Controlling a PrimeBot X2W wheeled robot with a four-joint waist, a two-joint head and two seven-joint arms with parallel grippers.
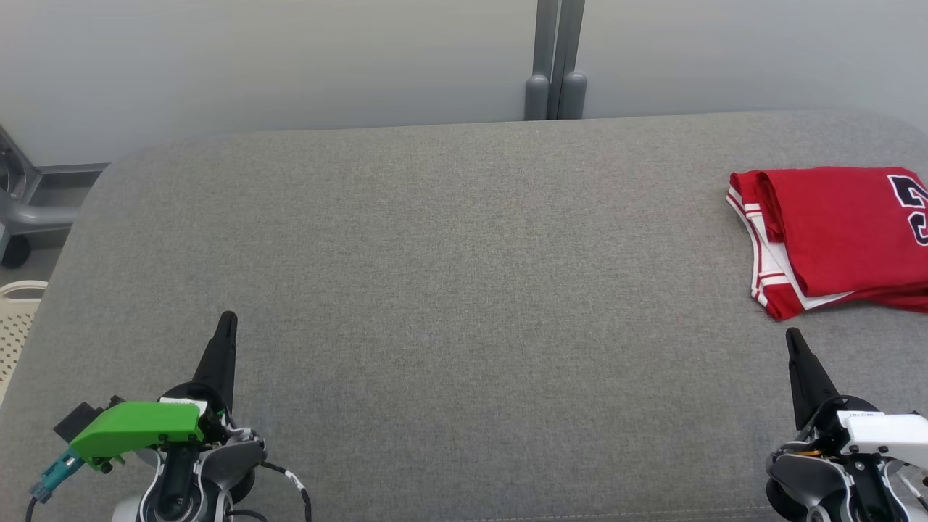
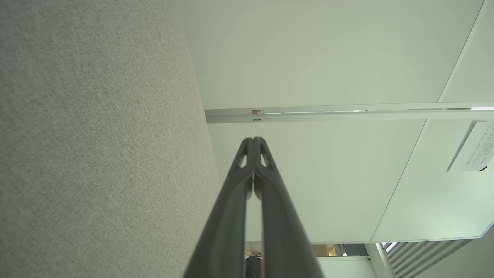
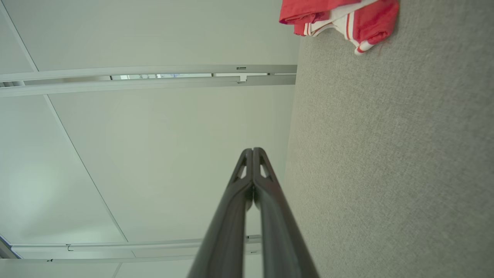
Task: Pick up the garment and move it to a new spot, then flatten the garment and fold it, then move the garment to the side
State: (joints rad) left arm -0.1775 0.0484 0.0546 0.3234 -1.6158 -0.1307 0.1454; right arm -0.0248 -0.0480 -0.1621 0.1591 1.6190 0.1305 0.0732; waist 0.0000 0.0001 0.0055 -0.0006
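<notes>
The garment (image 1: 841,235) is a red jersey with white trim and dark numerals, lying folded at the far right of the grey padded surface (image 1: 449,290); its right part runs out of the head view. In the right wrist view the garment (image 3: 339,17) shows at the top. My left gripper (image 1: 226,319) stands at the lower left, shut and holding nothing, far from the jersey. My right gripper (image 1: 794,335) rests at the lower right, shut and empty, a short way in front of the jersey's near edge. Both wrist views show closed fingertips: left gripper (image 2: 253,139), right gripper (image 3: 252,150).
A pale wall with a grey post (image 1: 554,65) stands behind the surface. A cream perforated basket (image 1: 16,326) and a grey frame (image 1: 29,210) sit off the left edge. The surface's rounded far corners and front edge bound the free room.
</notes>
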